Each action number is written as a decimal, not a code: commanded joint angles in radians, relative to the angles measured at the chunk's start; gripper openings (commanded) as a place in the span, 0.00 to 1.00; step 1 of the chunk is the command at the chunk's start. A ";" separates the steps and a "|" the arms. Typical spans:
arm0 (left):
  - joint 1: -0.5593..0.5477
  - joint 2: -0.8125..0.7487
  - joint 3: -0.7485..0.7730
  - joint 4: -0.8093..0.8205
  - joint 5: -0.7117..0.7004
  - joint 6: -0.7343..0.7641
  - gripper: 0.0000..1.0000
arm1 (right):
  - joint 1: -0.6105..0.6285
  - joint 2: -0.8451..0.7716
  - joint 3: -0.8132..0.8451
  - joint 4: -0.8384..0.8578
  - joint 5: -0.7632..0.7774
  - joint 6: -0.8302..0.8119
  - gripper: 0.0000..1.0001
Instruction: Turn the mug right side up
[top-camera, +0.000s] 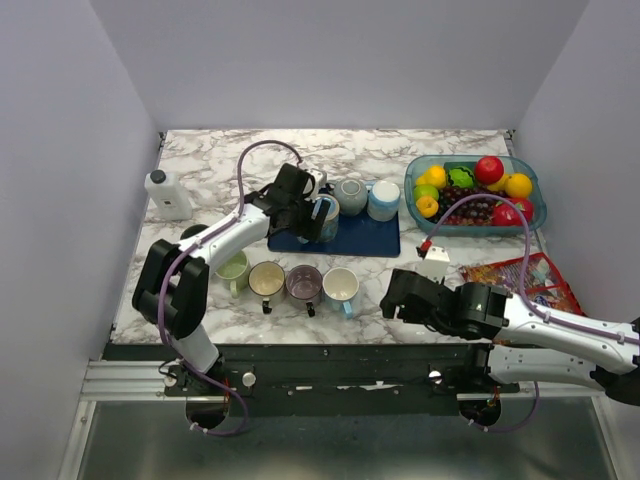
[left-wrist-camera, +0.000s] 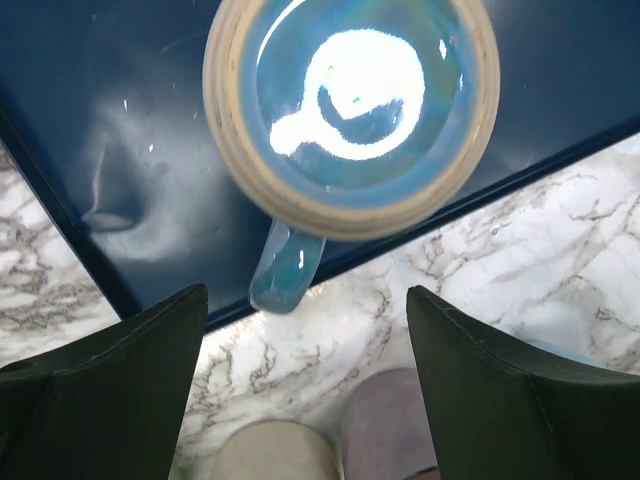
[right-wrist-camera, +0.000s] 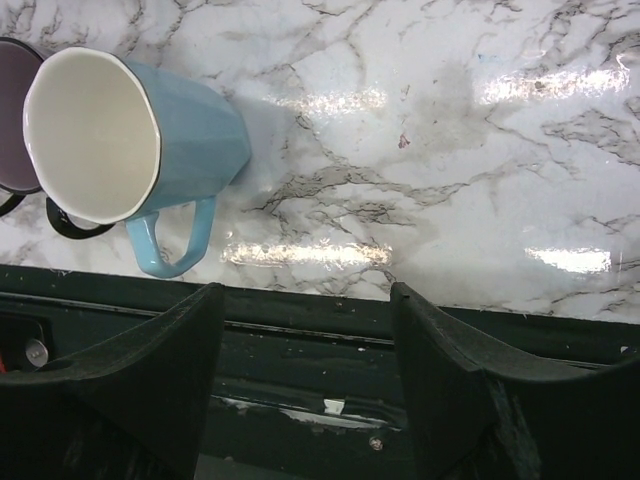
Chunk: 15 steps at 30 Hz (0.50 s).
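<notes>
The blue mug sits on the mat mid-table, apparently base-up, its handle pointing toward the near edge. The left gripper hovers above it, spread and empty. It likely needs to descend and clamp the mug's wall to flip it, while the right gripper waits open at the near edge.

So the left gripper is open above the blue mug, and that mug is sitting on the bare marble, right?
Not quite. The blue mug sits on the dark blue mat, not on bare marble, as the left wrist view shows. The rest holds: the left gripper is open above it.
</notes>
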 joint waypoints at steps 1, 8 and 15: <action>-0.013 0.077 0.094 -0.041 -0.024 0.101 0.89 | 0.004 -0.023 -0.015 -0.001 0.026 0.025 0.74; -0.016 0.155 0.186 -0.113 0.007 0.154 0.73 | 0.005 -0.035 -0.022 -0.017 0.035 0.039 0.74; -0.020 0.185 0.200 -0.155 0.015 0.216 0.60 | 0.005 -0.031 -0.021 -0.017 0.040 0.044 0.74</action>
